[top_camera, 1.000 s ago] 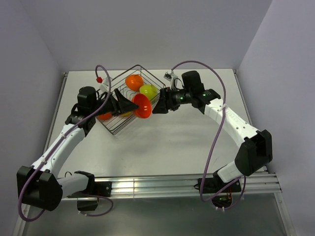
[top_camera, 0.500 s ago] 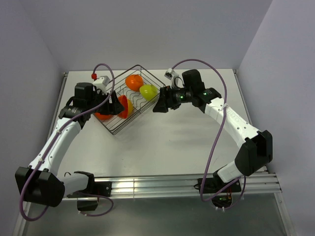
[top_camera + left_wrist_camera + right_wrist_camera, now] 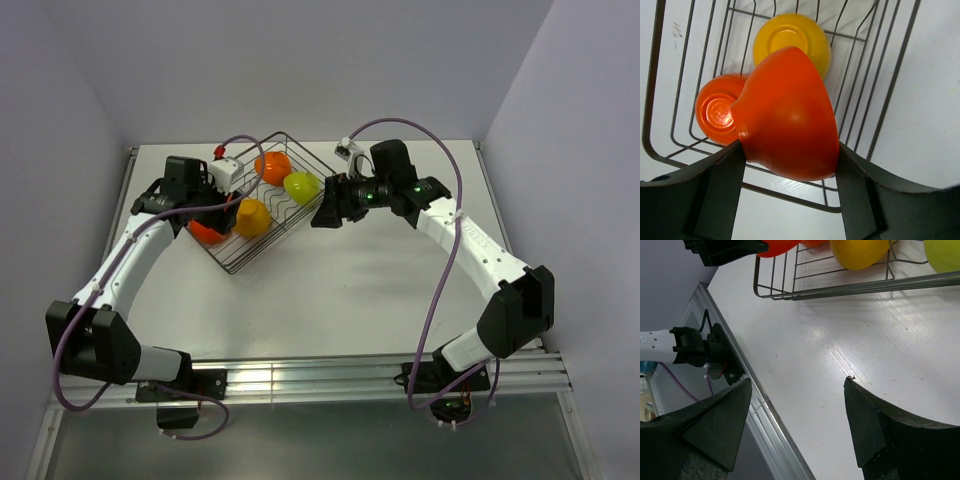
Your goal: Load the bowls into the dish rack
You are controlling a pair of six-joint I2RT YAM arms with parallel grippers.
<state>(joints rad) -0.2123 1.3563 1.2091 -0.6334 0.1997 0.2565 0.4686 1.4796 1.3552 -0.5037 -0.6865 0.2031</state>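
A red-orange bowl (image 3: 790, 115) hangs over the left end of the rack (image 3: 890, 90), clamped between the left fingers (image 3: 715, 195), which stand fairly wide around its sides. Beneath it in the rack lie a yellow bowl (image 3: 790, 40) and an orange bowl (image 3: 715, 112); a green bowl (image 3: 301, 186) sits further along. This looks like the placing step: next, lower it into a free slot and let go. The right fingers (image 3: 875, 425) gape empty over the counter (image 3: 840, 340), just beside the rack.

- My left claw (image 3: 788, 150) holds the gripped bowl (image 3: 790, 115) over the dish rack's (image 3: 888, 90) left end.
- In the rack, 4 more: the lower bowl (image 3: 715, 112) beneath it, the middle bowl (image 3: 790, 40) beyond, the back bowl (image 3: 272, 168), the right bowl (image 3: 302, 186).
- My right claw (image 3: 318, 218) hangs just right of the rack.
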